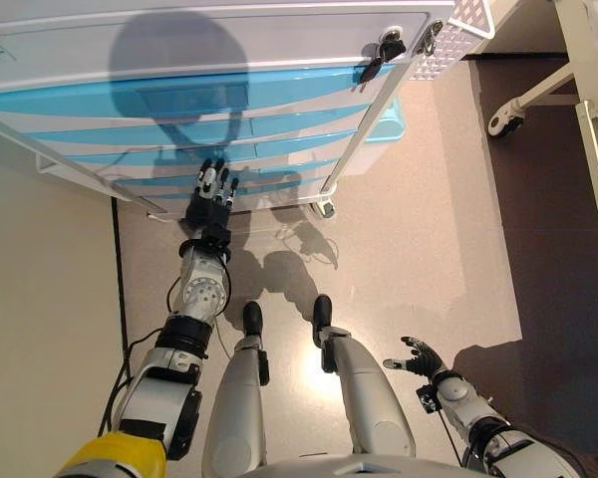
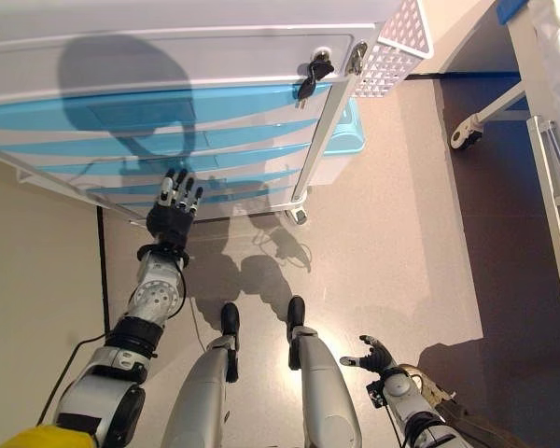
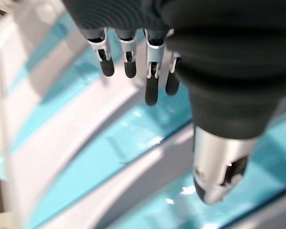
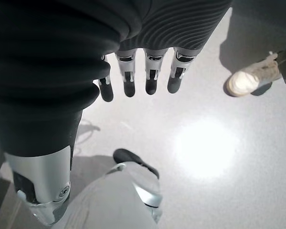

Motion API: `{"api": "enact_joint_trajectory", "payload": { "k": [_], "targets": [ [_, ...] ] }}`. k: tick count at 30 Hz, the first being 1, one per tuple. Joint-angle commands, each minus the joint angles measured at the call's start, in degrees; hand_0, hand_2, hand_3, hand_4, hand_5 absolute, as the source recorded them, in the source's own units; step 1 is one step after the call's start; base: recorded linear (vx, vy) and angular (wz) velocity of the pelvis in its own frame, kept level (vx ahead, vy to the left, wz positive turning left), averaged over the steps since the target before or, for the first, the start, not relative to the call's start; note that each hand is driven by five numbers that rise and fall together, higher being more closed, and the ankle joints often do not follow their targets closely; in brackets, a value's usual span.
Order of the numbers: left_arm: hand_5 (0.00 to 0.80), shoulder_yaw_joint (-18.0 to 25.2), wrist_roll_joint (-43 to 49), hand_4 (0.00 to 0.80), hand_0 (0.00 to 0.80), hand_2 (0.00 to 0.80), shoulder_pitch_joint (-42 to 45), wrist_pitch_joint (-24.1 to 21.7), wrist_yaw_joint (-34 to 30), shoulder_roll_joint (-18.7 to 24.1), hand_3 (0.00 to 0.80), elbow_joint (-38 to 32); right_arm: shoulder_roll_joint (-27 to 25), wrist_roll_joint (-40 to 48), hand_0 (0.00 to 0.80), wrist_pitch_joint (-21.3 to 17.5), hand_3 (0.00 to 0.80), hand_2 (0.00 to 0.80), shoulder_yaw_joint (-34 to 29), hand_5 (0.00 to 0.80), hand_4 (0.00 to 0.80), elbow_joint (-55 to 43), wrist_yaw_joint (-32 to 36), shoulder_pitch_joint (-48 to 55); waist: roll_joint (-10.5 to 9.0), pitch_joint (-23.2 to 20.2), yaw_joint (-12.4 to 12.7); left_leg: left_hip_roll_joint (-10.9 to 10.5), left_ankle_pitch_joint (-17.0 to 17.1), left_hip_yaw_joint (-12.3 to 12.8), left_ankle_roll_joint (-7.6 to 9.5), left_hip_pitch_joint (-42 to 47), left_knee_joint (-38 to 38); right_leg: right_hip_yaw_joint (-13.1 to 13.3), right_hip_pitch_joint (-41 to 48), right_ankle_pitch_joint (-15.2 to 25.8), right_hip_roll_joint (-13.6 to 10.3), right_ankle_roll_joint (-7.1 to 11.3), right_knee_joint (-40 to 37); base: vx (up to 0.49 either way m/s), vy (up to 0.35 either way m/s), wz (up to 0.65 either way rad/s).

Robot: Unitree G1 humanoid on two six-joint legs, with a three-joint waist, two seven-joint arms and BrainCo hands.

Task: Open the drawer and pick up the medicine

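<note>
Near right, right hand (image 1: pixel 419 357) idle, relaxed-fingered; left hand (image 1: pixel 211 199) straight-fingered at far blue drawers (image 1: pixel 179 129), all closed; medicine unseen.

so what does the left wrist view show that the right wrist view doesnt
Only the left wrist view shows the left hand, fingers straight, close over the blue drawer fronts of the white cabinet, all shut. Only the right wrist view shows the right hand, relaxed over bare floor, and a person's shoe at the edge. Both share an open hand holding nothing, and no medicine in sight.
</note>
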Motion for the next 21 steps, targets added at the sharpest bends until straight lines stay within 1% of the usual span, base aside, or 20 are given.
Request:
{"api": "enact_joint_trajectory", "payload": {
  "k": [1,5,13,14,18,21],
  "targets": [
    [0.000,-1.1,5.0,0.000,0.000,0.000,-0.1,0.7,-3.7,0.9,0.000,-1.8,-3.7,-0.9,0.000,0.3,0.000,0.000,-0.2,0.000,0.000,-1.5,-0.6,2.6,1.13,-0.8,-0.4,-2.8,-1.3,-1.2,2.12,-0.9,-0.1,-0.3,1.6,3.1,0.2,2.82,-2.4,0.000,0.000,0.00],
    [0.000,-1.9,5.7,0.000,0.000,0.000,0.6,1.6,-4.8,1.1,0.000,-0.9,-3.9,-0.9,0.000,0.3,0.000,0.000,-0.6,0.000,0.000,-1.3,-0.4,2.7,1.29,-0.7,-0.4,-2.8,-1.1,-1.3,2.06,-0.9,-0.3,-0.4,1.6,3.2,0.2,2.79,-2.4,0.000,0.000,0.00],
    [0.000,1.1,3.5,0.000,0.000,0.000,0.1,0.9,-3.4,-1.5,0.000,1.4,-3.7,-0.8,0.000,0.3,0.000,0.000,-0.9,0.000,0.000,-1.0,-0.7,2.9,1.35,-1.0,-0.5,-2.9,-1.2,-1.1,1.92,-0.9,-0.3,-0.3,1.5,3.0,0.1,2.74,-2.2,0.000,0.000,0.00],
    [0.000,2.2,2.3,0.000,0.000,0.000,-0.5,0.3,-2.9,-2.0,0.000,1.6,-3.5,-0.7,0.000,0.3,0.000,0.000,-1.0,0.000,0.000,-0.7,-0.7,3.0,1.31,-1.0,-0.5,-2.8,-1.3,-1.2,1.90,-0.9,-0.4,-0.3,1.5,3.1,0.1,2.74,-2.3,0.007,-0.001,0.03],
    [0.000,3.3,0.4,0.000,0.000,0.000,-1.6,-0.8,-1.8,-2.8,0.000,1.3,-3.2,-0.5,0.000,0.3,0.000,0.000,-0.9,0.000,0.000,-0.5,-1.0,3.1,1.18,-1.2,-0.6,-2.7,-1.3,-1.2,1.83,-0.9,-0.5,-0.4,1.4,3.1,0.1,2.78,-2.5,0.001,-0.001,0.01],
    [0.000,4.9,-2.0,0.000,0.000,0.000,-3.3,-3.0,0.1,-3.4,0.000,0.5,-3.1,-0.4,0.000,0.3,0.000,0.000,-0.7,0.000,0.000,-0.5,-1.1,3.3,0.98,-1.4,-0.7,-2.6,-1.4,-1.3,1.75,-1.0,-0.4,-0.3,1.2,3.0,0.2,2.79,-2.4,0.000,0.000,0.00]
  ]
}}
